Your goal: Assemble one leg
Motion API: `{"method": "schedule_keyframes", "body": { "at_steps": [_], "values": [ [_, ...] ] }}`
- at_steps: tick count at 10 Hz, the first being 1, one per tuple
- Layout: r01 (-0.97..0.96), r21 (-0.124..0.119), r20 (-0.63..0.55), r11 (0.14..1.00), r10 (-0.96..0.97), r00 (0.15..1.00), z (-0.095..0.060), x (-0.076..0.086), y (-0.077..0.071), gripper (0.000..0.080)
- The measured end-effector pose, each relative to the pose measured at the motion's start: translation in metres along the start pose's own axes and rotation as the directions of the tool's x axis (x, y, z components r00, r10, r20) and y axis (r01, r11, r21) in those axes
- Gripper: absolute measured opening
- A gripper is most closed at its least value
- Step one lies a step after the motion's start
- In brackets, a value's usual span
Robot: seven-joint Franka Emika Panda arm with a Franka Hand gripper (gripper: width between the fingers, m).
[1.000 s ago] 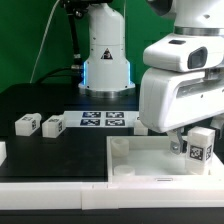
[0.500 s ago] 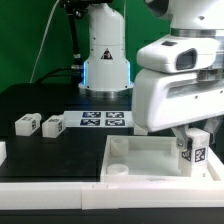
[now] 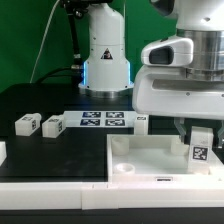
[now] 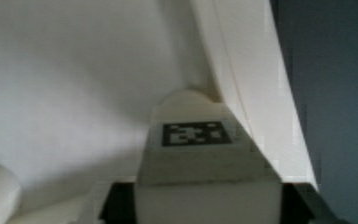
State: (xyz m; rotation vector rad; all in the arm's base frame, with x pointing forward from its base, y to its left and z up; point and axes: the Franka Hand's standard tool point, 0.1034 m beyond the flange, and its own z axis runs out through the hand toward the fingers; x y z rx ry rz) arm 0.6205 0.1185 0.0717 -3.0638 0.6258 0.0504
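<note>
My gripper is shut on a white leg with a black-and-white tag on its side. I hold it upright over the large white square panel, near its corner at the exterior view's right. In the wrist view the leg fills the space between my dark fingers, its far end close to the panel's raised rim. Two more white legs lie on the black table at the exterior view's left.
The marker board lies behind the panel, in front of the robot base. The panel has a round hole in its near corner. A white part shows at the exterior view's left edge.
My gripper has turned with the leg, staying near the panel's corner.
</note>
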Motion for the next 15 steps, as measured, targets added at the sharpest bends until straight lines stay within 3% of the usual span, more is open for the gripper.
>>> {"method": "schedule_keyframes", "body": {
  "at_steps": [6,8,9,15],
  "values": [
    [-0.301,-0.06,-0.026,0.952,0.3,0.954,-0.002,0.008,0.023,0.03],
    [-0.299,-0.058,-0.024,0.953,0.298,0.954,-0.001,0.008,0.022,0.0543],
    [-0.299,-0.058,-0.024,0.953,0.298,0.954,-0.001,0.008,0.022,0.0616],
    [-0.299,-0.058,-0.024,0.953,0.298,0.954,-0.001,0.008,0.022,0.0649]
  ]
}}
